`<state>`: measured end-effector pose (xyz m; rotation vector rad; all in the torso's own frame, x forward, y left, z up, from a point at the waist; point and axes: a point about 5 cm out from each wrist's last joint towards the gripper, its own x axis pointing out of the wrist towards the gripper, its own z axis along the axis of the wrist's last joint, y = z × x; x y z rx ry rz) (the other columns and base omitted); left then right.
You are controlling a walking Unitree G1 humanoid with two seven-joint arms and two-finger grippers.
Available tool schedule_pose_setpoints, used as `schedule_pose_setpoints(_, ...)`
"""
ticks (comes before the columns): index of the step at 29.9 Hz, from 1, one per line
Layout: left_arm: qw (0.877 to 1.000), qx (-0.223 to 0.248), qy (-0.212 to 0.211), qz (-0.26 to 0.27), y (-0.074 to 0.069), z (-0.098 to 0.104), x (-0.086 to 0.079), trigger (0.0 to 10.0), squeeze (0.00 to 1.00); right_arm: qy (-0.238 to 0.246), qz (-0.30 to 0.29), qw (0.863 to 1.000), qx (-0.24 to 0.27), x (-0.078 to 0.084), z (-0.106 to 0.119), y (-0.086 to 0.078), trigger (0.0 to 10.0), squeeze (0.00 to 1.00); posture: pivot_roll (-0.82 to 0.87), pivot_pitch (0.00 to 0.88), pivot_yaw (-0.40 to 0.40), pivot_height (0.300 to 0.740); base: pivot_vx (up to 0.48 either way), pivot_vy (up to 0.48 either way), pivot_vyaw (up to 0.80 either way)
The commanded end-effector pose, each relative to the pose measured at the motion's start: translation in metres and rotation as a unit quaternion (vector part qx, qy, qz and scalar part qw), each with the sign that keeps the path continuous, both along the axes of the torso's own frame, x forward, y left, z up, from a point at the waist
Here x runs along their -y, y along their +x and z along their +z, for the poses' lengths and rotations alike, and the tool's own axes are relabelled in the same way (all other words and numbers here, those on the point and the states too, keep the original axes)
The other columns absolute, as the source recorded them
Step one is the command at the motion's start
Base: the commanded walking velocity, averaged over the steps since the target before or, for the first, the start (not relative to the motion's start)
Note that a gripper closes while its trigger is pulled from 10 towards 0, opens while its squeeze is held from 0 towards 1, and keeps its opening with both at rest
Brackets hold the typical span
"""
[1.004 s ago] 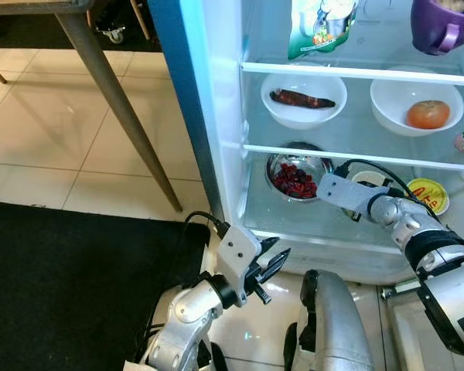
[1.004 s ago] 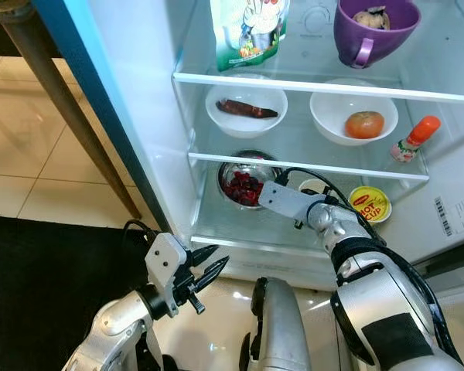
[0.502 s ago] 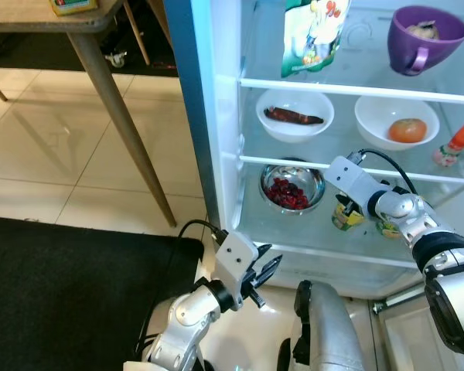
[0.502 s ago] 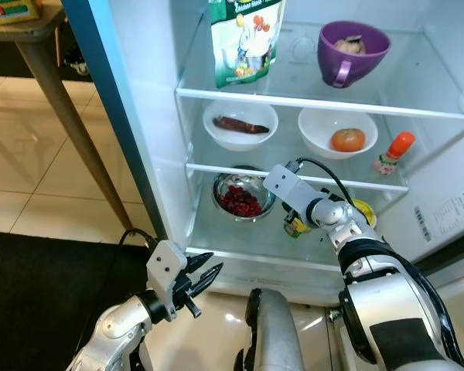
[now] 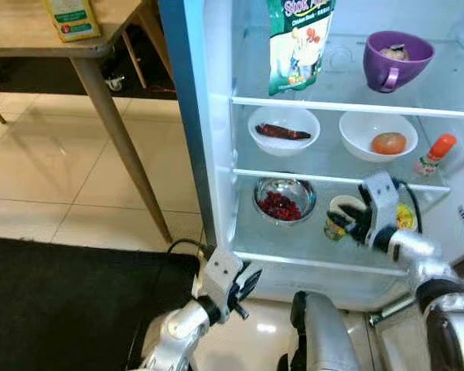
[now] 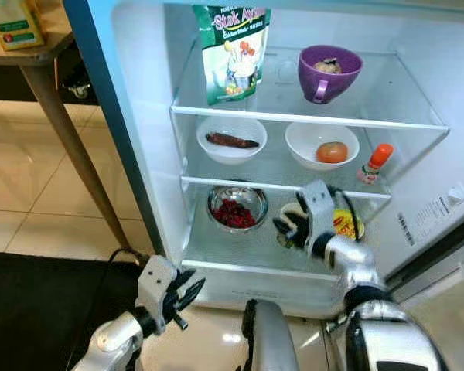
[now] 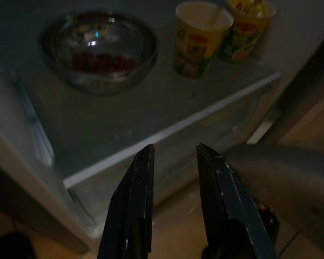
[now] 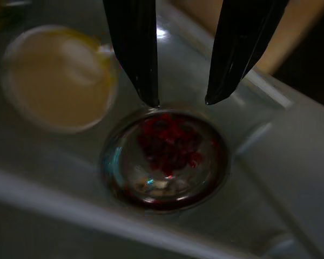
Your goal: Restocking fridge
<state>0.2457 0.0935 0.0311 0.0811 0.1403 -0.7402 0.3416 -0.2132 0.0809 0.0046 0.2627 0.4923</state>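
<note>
An open fridge [image 6: 151, 154] is seen ahead, with a wooden table [image 5: 31, 35] standing well off to the left of the left gripper and carrying a yellow carton [image 5: 71, 17]. A black mat [image 5: 62, 309] lies on the tiled floor beside that gripper.

On the top glass shelf, high above both grippers, a green stock pouch [image 6: 230, 50] stands upright and a purple cup [image 6: 329, 71] sits to its right. On the middle shelf, above the right gripper, a white bowl holding a dark sausage [image 6: 230, 140] and a second white bowl holding a tomato [image 6: 332, 151] are set side by side, with a small orange-capped bottle [image 6: 373, 162] at the far right.

The right gripper [image 6: 288, 226] is held inside the lowest compartment with its two black fingers [image 8: 137, 48] spread apart and nothing between them. Just beyond the fingertips, a steel bowl of red berries [image 8: 167, 156] rests on the bottom shelf. A yellow noodle cup [image 7: 201, 36] stands upright just beside the gripper, between it and the steel bowl's right side, and a second cup with a yellow lid [image 6: 344, 224] is partly hidden behind the wrist.

The left gripper [image 7: 175, 151] is held low outside the fridge, below the bottom shelf's front edge, its fingers parted and empty.
</note>
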Motion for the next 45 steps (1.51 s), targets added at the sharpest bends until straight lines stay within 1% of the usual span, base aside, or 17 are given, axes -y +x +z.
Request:
schedule_pose_setpoints(1,1.000,-0.008,0.013,0.007,-0.002,-0.008,-0.007,10.0,0.00,0.039,0.007,0.999,-0.014,-0.005,-0.011,-0.008,10.0,0.00,-0.04,0.105,-0.016,0.460,0.000,0.000,0.00)
schedule_pose_setpoints(2,1.000,-0.008,0.013,0.007,-0.002,-0.008,-0.007,10.0,0.00,0.039,0.007,0.999,-0.014,-0.005,-0.011,-0.008,10.0,0.00,-0.04,0.105,-0.016,0.460,0.000,0.000,0.00)
schedule_pose_setpoints(3,1.000,-0.010,0.015,0.010,-0.002,-0.010,-0.008,10.0,0.00,0.056,0.020,0.998,-0.020,-0.010,-0.017,-0.013,10.0,0.00,-0.04,0.096,-0.016,0.460,0.000,0.000,0.00)
schedule_pose_setpoints(4,1.000,-0.014,0.020,0.015,-0.002,-0.014,-0.009,10.0,0.00,0.077,0.043,0.995,-0.042,-0.022,-0.033,-0.025,10.0,0.00,-0.04,0.085,-0.019,0.470,0.000,0.000,0.00)
schedule_pose_setpoints(5,1.000,-0.016,0.021,0.015,-0.001,-0.015,-0.010,10.0,0.00,0.083,0.047,0.994,-0.051,-0.026,-0.038,-0.029,10.0,0.00,-0.04,0.080,-0.019,0.474,0.000,0.000,0.00)
schedule_pose_setpoints(7,0.999,-0.016,0.022,0.016,-0.001,-0.016,-0.010,10.0,0.00,0.086,0.050,0.993,-0.055,-0.028,-0.041,-0.031,10.0,0.00,-0.04,0.080,-0.019,0.479,0.000,0.000,0.00)
schedule_pose_setpoints(11,0.999,-0.028,0.030,0.016,-0.003,-0.024,-0.009,10.0,0.00,0.104,0.081,0.988,-0.080,-0.046,-0.055,-0.042,10.0,0.00,-0.04,0.056,-0.016,0.498,0.000,0.000,0.00)
schedule_pose_setpoints(12,0.999,-0.028,0.030,0.016,-0.003,-0.024,-0.009,10.0,0.00,0.104,0.081,0.988,-0.080,-0.046,-0.055,-0.042,10.0,0.00,-0.04,0.056,-0.016,0.498,0.000,0.000,0.00)
schedule_pose_setpoints(14,0.999,-0.035,0.034,0.010,-0.006,-0.029,-0.007,10.0,0.00,0.118,0.089,0.985,-0.088,-0.054,-0.059,-0.046,10.0,0.00,-0.04,0.043,-0.012,0.513,0.000,0.000,0.00)
schedule_pose_setpoints(18,0.999,-0.037,0.036,0.007,-0.007,-0.032,-0.006,10.0,0.00,0.123,0.093,0.984,-0.088,-0.055,-0.059,-0.046,10.0,0.00,-0.04,0.042,-0.011,0.518,0.000,0.000,0.00)
schedule_pose_setpoints(21,0.997,-0.055,0.047,0.002,-0.013,-0.042,-0.007,10.0,0.00,0.133,0.102,0.982,-0.090,-0.060,-0.060,-0.048,10.0,0.00,-0.04,0.033,-0.006,0.537,0.000,0.000,0.00)
schedule_pose_setpoints(27,0.996,-0.071,0.060,0.004,-0.017,-0.050,-0.010,10.0,0.00,0.137,0.109,0.980,-0.094,-0.063,-0.061,-0.050,10.0,0.00,-0.05,0.024,-0.002,0.556,0.000,0.000,0.00)
schedule_pose_setpoints(29,0.994,-0.085,0.070,0.006,-0.021,-0.056,-0.013,10.0,0.00,0.137,0.113,0.979,-0.099,-0.065,-0.063,-0.052,10.0,0.00,-0.05,0.021,0.000,0.566,0.000,0.000,0.00)
schedule_pose_setpoints(36,0.991,-0.106,0.084,0.013,-0.028,-0.065,-0.019,10.0,0.00,0.133,0.114,0.978,-0.116,-0.067,-0.070,-0.058,10.0,0.00,-0.05,0.006,0.001,0.585,0.000,0.000,0.00)
schedule_pose_setpoints(37,0.988,-0.118,0.093,0.019,-0.031,-0.070,-0.023,10.0,0.00,0.131,0.116,0.977,-0.124,-0.069,-0.074,-0.061,10.0,0.00,-0.05,0.002,-0.001,0.595,0.000,0.000,0.00)
schedule_pose_setpoints(41,0.986,-0.131,0.099,0.029,-0.033,-0.074,-0.027,10.0,0.00,0.134,0.115,0.976,-0.129,-0.071,-0.076,-0.063,10.0,0.00,-0.05,0.000,0.001,0.614,0.000,0.000,0.00)
schedule_pose_setpoints(45,0.984,-0.139,0.104,0.031,-0.035,-0.077,-0.028,10.0,0.00,0.133,0.115,0.976,-0.131,-0.071,-0.077,-0.063,10.0,0.00,-0.05,0.000,0.001,0.624,0.000,0.000,0.00)
